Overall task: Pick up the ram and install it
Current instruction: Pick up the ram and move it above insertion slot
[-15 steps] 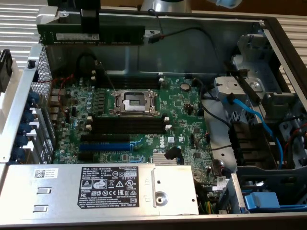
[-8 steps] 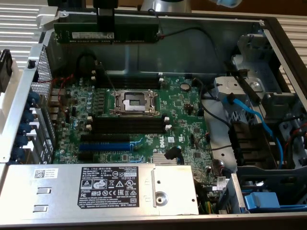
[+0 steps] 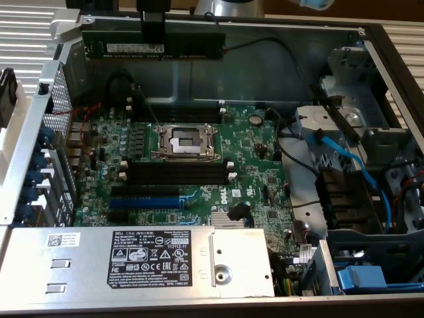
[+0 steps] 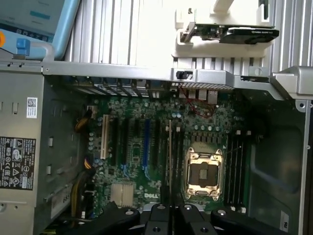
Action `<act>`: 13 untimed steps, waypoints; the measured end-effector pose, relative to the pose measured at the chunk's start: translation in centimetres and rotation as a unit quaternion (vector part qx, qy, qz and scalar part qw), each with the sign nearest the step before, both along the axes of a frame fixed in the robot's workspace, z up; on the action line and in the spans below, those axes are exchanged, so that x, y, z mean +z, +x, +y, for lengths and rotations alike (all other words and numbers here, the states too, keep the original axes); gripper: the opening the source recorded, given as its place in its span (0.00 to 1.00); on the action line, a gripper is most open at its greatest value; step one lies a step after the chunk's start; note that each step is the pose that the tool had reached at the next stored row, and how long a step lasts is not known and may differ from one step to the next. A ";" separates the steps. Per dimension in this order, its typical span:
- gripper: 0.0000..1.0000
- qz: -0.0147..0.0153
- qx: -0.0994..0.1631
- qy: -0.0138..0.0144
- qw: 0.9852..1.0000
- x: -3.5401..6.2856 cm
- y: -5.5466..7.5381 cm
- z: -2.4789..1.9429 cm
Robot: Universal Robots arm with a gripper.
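The pincer (image 3: pixel 151 32) is clenched on the ram (image 3: pixel 195 45), gripping its upper long edge near the middle. The stick hangs level and lengthwise, label strip facing the exterior camera, clear of the board and touching nothing else. It is in the air over the open case (image 3: pixel 59 86), above the memory slots between the socket and the blue slot, and higher than the socket. In the wrist view the pincer's (image 4: pixel 168 215) black knuckles point down at the board, with the socket (image 4: pixel 203 174) just off to one side of them.

The socket sits open on the motherboard (image 3: pixel 258 172), its metal frame around a dark square. Just beside the socket lie the black memory slots (image 3: pixel 175 173), running parallel to the held ram; all of them look bare. Past those, farther from the socket, is the blue slot (image 3: pixel 146 201). Farther again from the socket lies the power supply (image 3: pixel 132 262), label up. To the exterior view's right of the socket, well apart, blue cables (image 3: pixel 344 159) cross the drive bay.
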State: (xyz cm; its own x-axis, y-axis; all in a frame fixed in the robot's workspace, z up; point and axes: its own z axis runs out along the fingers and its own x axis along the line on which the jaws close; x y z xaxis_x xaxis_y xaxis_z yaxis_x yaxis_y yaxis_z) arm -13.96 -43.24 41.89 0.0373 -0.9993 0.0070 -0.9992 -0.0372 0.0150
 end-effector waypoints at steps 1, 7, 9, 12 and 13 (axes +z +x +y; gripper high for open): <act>0.12 0.000 -0.002 0.003 1.000 -0.02 0.0 0.00; 0.12 0.000 -0.010 0.017 1.000 -0.25 0.3 0.07; 0.12 0.000 -0.010 0.019 1.000 -0.44 0.4 0.23; 0.12 0.000 -0.011 0.020 1.000 -0.80 0.7 0.58; 0.12 0.000 -0.011 0.020 1.000 -0.93 0.8 0.72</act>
